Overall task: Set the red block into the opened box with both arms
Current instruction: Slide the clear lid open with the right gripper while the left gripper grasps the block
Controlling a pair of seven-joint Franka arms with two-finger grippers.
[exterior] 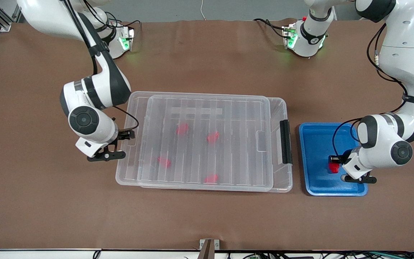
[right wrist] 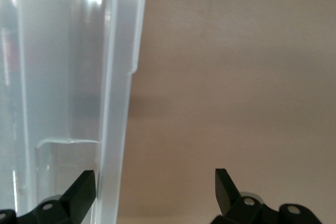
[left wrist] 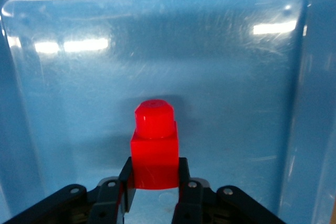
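Observation:
A small red block (left wrist: 154,145) stands on the floor of the blue tray (left wrist: 210,51), with my left gripper (left wrist: 154,182) shut on its lower part. From the front, the block (exterior: 333,168) and left gripper (exterior: 335,162) are low inside the tray (exterior: 314,136). The clear box (exterior: 281,105) lies mid-table with its ribbed lid (exterior: 228,118) resting on it. My right gripper (exterior: 119,145) is open at the box's end toward the right arm. In the right wrist view the box's edge (right wrist: 118,103) runs between the right gripper's (right wrist: 155,182) open fingers, close to one finger.
Several red blocks, such as one (exterior: 182,129) and another (exterior: 213,137), show through the lid inside the box. A black clip handle (exterior: 286,142) sits on the box end that faces the tray. Brown table surface (exterior: 207,216) surrounds both.

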